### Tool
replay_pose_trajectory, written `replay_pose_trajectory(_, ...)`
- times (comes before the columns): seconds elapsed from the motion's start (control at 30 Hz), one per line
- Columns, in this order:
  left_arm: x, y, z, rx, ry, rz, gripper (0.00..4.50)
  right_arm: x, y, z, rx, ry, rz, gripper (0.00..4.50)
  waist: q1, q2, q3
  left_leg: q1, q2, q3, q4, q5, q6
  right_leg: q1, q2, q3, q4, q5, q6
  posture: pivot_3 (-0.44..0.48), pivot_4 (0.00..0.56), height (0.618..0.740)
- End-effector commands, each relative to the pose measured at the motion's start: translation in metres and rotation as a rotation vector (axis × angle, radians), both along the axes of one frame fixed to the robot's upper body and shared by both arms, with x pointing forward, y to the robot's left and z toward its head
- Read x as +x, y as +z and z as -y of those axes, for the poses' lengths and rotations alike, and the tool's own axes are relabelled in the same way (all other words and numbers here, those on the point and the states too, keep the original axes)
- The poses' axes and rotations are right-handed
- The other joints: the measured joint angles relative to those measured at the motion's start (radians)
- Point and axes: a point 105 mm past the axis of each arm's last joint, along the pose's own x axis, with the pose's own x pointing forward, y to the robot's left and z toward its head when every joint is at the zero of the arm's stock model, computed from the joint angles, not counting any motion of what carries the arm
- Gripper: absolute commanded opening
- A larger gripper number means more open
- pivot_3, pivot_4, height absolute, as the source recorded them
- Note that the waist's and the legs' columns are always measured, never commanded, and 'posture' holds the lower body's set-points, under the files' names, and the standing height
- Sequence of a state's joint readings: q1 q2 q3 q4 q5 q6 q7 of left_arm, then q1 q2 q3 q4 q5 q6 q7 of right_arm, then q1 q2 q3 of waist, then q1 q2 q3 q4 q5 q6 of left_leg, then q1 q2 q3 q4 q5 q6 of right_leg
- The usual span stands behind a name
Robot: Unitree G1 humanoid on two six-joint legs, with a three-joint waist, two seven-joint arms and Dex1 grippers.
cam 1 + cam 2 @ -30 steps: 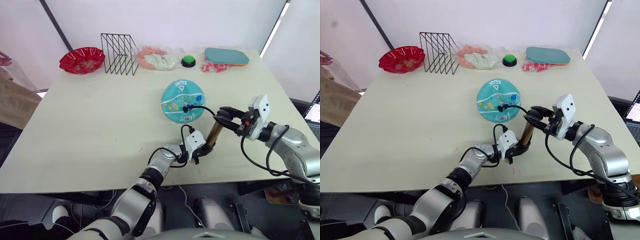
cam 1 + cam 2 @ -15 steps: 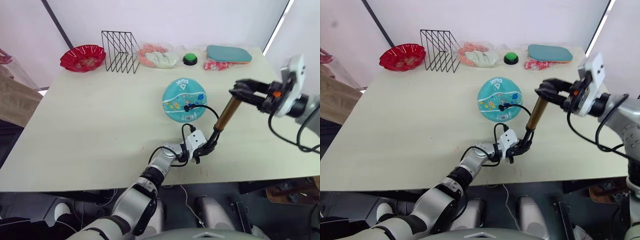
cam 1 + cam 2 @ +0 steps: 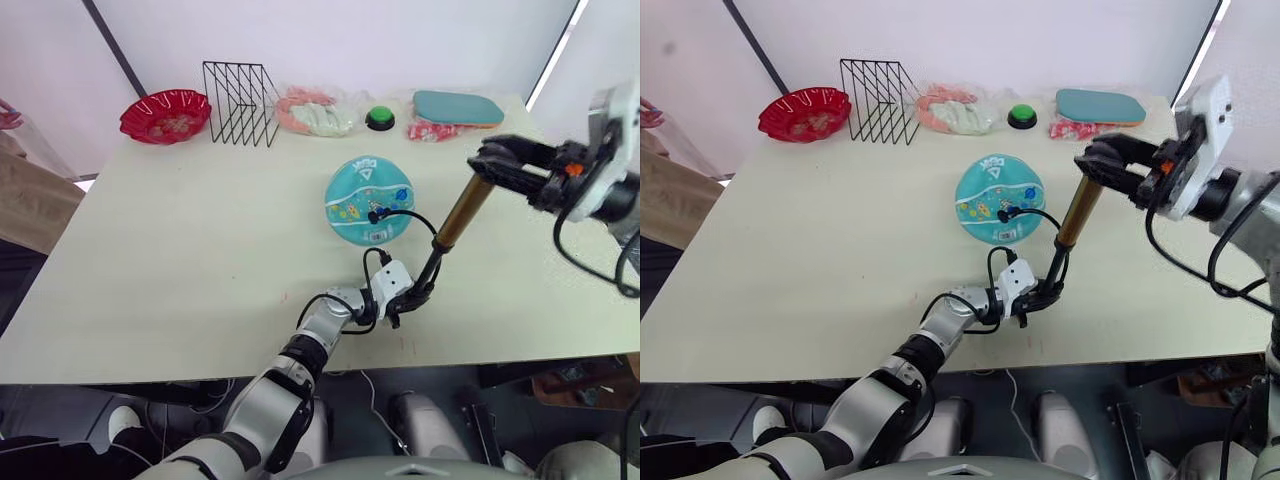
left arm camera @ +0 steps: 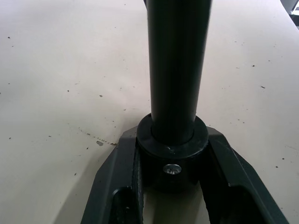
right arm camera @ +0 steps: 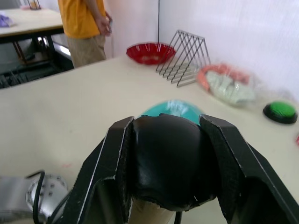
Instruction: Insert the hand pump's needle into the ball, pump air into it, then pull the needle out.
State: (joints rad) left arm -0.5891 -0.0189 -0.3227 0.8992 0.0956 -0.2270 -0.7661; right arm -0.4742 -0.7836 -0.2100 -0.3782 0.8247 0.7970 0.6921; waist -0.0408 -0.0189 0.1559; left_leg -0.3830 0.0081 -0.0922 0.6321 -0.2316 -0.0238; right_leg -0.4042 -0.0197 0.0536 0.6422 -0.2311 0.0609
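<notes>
The teal-blue ball (image 3: 367, 199) lies mid-table. The needle's black fitting (image 3: 373, 214) sits against the ball's near side, its pin hidden. A thin black hose (image 3: 418, 217) arcs from there to the hand pump. The pump stands tilted, its gold cylinder (image 3: 461, 212) raised above a long black rod (image 3: 431, 266). My left gripper (image 3: 414, 296) is shut on the pump's black bottom cap (image 4: 172, 154) at the table surface. Up and to the right of the ball, my right gripper (image 3: 492, 160) is shut on the black handle (image 5: 163, 158).
Along the far edge stand a red bowl (image 3: 165, 113), a black wire rack (image 3: 240, 104), a bag of pink and white items (image 3: 312, 115), a green button (image 3: 377, 120) and a teal paddle (image 3: 456, 108). A person (image 5: 86, 28) stands beyond the table's left side.
My right gripper has lifted the handle up and to the right, drawing the gold cylinder off the base and exposing the black rod. The left gripper and the ball stayed put.
</notes>
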Motion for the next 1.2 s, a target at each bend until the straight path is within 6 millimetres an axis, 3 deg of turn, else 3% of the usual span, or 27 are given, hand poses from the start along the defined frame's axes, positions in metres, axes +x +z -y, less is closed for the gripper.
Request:
replay_pose_trajectory(0.03,-0.012,-0.033,-0.017,0.081,0.031,-0.110,1.07,0.001,-0.052,-0.009,-0.113,0.018,-0.106,1.67,0.000,-0.001,-0.001,0.000,0.000,0.000,0.000,0.000,0.000,0.000,0.000,0.000,0.000,0.000,0.000,0.000,0.150,0.740)
replay_pose_trajectory(0.17,-0.011,-0.032,-0.016,0.078,0.035,-0.108,1.07,0.002,-0.081,-0.014,-0.115,0.019,-0.157,1.67,-0.002,-0.003,-0.003,0.002,0.001,0.000,0.000,0.000,0.000,0.001,0.001,0.000,0.000,-0.002,-0.003,0.000,0.150,0.740)
replay_pose_trajectory(0.23,-0.011,-0.032,-0.016,0.071,0.038,-0.110,1.07,0.002,-0.121,-0.022,-0.113,0.012,-0.246,1.67,-0.002,-0.005,-0.005,0.002,0.001,0.000,0.000,0.000,0.000,0.001,0.001,0.000,0.000,-0.002,-0.003,0.000,0.150,0.740)
replay_pose_trajectory(0.4,-0.011,-0.031,-0.016,0.064,0.046,-0.109,1.07,-0.009,-0.177,-0.030,-0.158,0.015,-0.357,1.67,-0.004,-0.006,-0.011,0.003,0.002,0.000,-0.001,0.000,0.000,0.002,0.002,0.000,0.000,-0.002,-0.003,0.000,0.150,0.740)
replay_pose_trajectory(0.53,-0.011,-0.030,-0.017,0.065,0.048,-0.109,1.07,-0.010,-0.173,-0.031,-0.145,0.021,-0.334,1.67,-0.004,-0.010,-0.018,0.008,0.003,0.000,-0.003,-0.001,0.000,0.008,0.002,-0.001,0.000,-0.003,-0.004,0.000,0.150,0.740)
replay_pose_trajectory(0.67,-0.010,-0.032,-0.020,0.073,0.053,-0.113,1.07,-0.002,-0.105,-0.025,-0.053,0.041,-0.188,1.67,-0.003,-0.009,-0.016,0.013,0.004,0.000,-0.003,-0.001,0.000,0.010,0.002,-0.001,0.000,-0.003,-0.004,0.000,0.150,0.740)
replay_pose_trajectory(0.83,-0.010,-0.033,-0.021,0.078,0.052,-0.115,1.07,-0.004,-0.059,-0.015,-0.038,0.057,-0.114,1.64,0.004,-0.002,-0.010,0.002,0.001,0.000,-0.002,-0.001,0.000,0.001,0.001,0.000,-0.001,-0.002,-0.004,0.000,0.150,0.740)
replay_pose_trajectory(0.97,-0.011,-0.034,-0.021,0.081,0.049,-0.117,1.07,-0.006,0.003,-0.004,0.018,0.049,-0.035,1.64,0.007,0.002,-0.003,-0.001,-0.001,0.000,-0.001,-0.001,0.000,0.000,-0.001,0.000,-0.001,0.000,0.000,0.000,0.150,0.740)
replay_pose_trajectory(1.1,-0.012,-0.034,-0.019,0.079,0.042,-0.117,1.07,-0.013,0.043,0.000,0.046,0.061,0.028,1.64,0.008,0.001,0.002,-0.003,-0.002,0.000,-0.001,0.000,0.000,-0.002,-0.002,0.000,-0.001,0.000,0.000,0.000,0.150,0.740)
replay_pose_trajectory(1.2,-0.013,-0.034,-0.017,0.075,0.039,-0.117,1.07,-0.015,0.059,0.001,0.034,0.052,0.055,1.64,0.007,0.005,0.006,-0.004,-0.002,0.001,0.000,0.000,0.000,-0.003,-0.002,0.001,-0.001,-0.001,-0.002,0.000,0.150,0.740)
